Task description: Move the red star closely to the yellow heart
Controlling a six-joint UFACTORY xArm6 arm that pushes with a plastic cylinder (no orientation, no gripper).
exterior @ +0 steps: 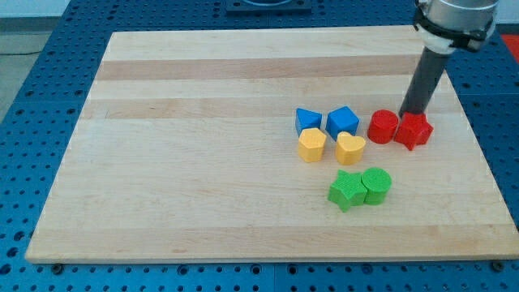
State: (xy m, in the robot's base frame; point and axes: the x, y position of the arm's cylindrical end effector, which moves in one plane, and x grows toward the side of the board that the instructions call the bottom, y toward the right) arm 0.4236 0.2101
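Pale wooden board (203, 162) sits on a blue perforated table (49, 97). All blocks lie clustered in the board's right half.

My tip (410, 114), the lower end of a straight dark rod, stands right behind the red star, touching or nearly touching the red star's upper edge. No jaws on this rig; the rod holds nothing, only presses against things.

Red star-shaped plastic block (413, 130) lies at the right end of the cluster. Immediately to its left, touching it, a red rounded block (383, 126), looks cylindrical.

Yellow heart-shaped block (350, 148) lies lower left of the red pair, near but apart from the red cylinder. Just off its left side is a yellow block (312, 145), roughly hexagonal. Above these sit two blue blocks: one (308, 121) on the left, shape unclear, and a blue cube-like one (343, 122) on the right.

Below the heart, a green star-shaped block (348, 190) touches a green rounded block (376, 184).
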